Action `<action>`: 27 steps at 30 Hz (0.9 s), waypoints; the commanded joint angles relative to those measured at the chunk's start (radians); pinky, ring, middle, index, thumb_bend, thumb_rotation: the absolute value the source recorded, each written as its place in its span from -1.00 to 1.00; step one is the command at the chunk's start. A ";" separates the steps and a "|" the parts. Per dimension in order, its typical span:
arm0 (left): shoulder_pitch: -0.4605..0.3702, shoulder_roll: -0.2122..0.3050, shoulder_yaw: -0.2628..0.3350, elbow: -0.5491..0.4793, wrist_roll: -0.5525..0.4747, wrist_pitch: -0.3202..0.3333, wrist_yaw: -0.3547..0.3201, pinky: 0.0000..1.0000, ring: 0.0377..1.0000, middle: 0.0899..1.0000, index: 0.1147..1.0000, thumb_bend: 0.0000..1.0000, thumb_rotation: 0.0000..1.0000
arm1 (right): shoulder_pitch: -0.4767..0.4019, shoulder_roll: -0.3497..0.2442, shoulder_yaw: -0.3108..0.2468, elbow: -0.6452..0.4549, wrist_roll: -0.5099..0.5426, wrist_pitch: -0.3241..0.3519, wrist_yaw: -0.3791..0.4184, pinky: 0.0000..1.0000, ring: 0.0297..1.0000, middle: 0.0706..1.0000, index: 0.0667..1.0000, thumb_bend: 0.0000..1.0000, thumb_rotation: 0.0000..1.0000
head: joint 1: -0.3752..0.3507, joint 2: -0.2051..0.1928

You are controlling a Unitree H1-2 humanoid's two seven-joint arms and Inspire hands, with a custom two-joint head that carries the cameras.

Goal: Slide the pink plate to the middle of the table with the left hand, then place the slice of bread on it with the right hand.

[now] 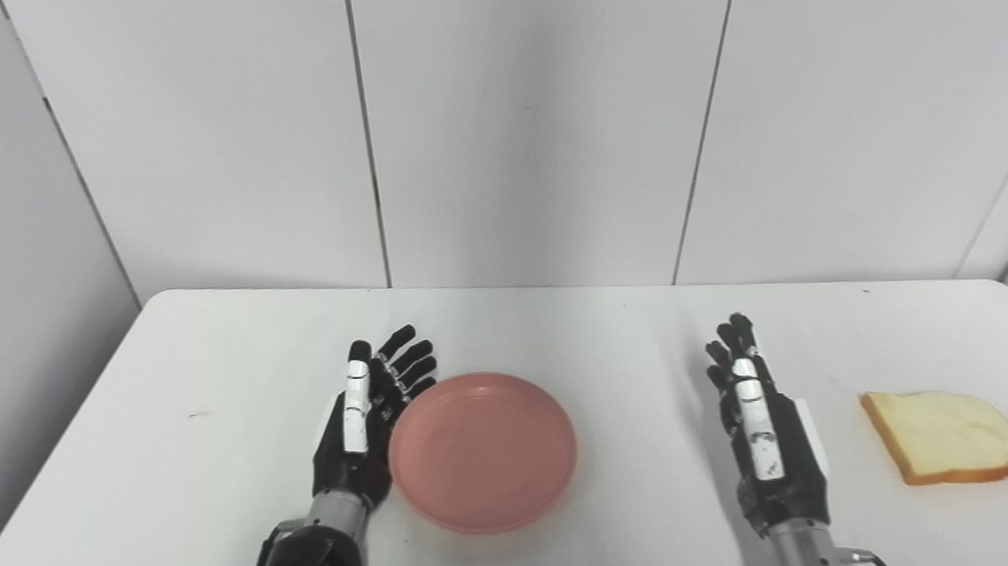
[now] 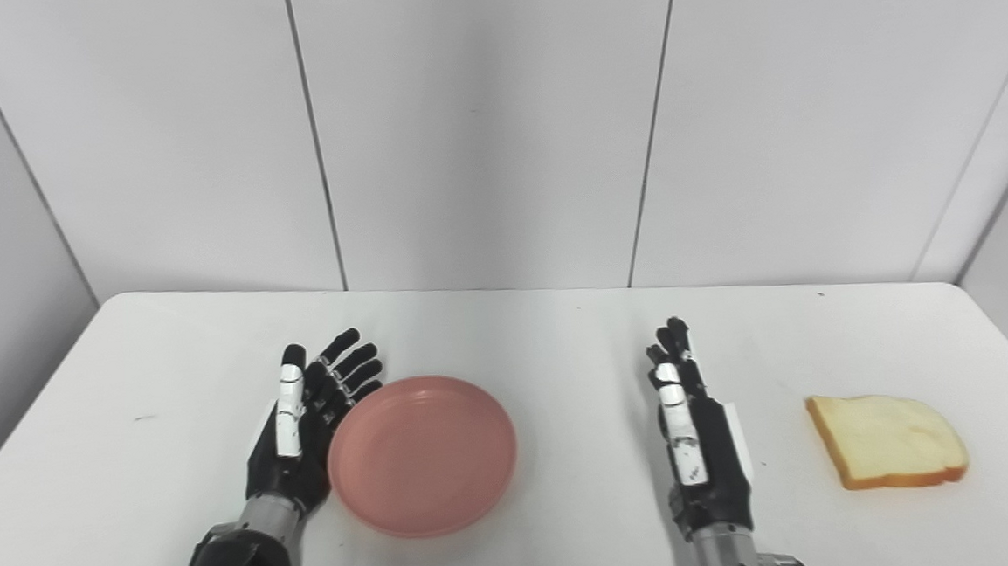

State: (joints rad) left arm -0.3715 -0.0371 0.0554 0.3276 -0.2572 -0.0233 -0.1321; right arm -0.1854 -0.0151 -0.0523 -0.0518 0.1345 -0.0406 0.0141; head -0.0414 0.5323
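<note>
Pink plate [image 1: 483, 450] sits empty on the white table [image 1: 212, 380], roughly mid-table, a bit left of frame centre. Left hand [image 1: 364, 431] at the plate's 9 o'clock, palm against the rim, fingers [image 1: 408, 359] spread and extended, holding nothing. Right hand [image 1: 762, 429] at the plate's 3 o'clock, well apart, fingers straight, empty. Bread slice [image 1: 946, 435] lies flat further out at 3 o'clock, near the table's right edge.

Plate [image 1: 483, 451] showing plain salmon pink, no pattern. Bread slice [image 1: 945, 435] showing pale cream face, orange-brown crust. Both hands — left hand [image 1: 364, 431], right hand [image 1: 762, 429] — showing black with white strips. Table [image 1: 212, 371] showing plain white; wall panels [image 1: 538, 123] — pale grey, dark seams.
</note>
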 commanded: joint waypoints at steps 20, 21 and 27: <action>0.027 -0.089 -0.094 -0.007 0.066 -0.089 -0.020 0.82 0.77 0.71 0.67 0.51 0.97 | -0.039 0.010 0.003 -0.010 -0.005 -0.015 0.006 1.00 0.94 0.95 0.97 0.29 0.78 | -0.017 -0.013; 0.028 -0.093 -0.096 -0.005 0.068 -0.090 -0.018 0.83 0.77 0.71 0.67 0.50 0.97 | -0.038 0.010 0.002 -0.009 -0.005 -0.015 0.005 1.00 0.94 0.95 0.97 0.29 0.78 | -0.019 -0.017; 0.031 -0.108 -0.105 0.021 0.078 -0.107 -0.015 0.87 0.80 0.76 0.70 0.51 0.96 | -0.037 0.006 -0.002 -0.001 -0.007 -0.022 0.005 1.00 0.93 0.94 0.97 0.34 0.78 | -0.024 -0.025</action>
State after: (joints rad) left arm -0.3424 -0.1299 -0.0424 0.3351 -0.1872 -0.0906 -0.1383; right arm -0.1937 -0.0065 -0.0516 -0.0403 0.1202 -0.0408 0.0127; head -0.0659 0.5062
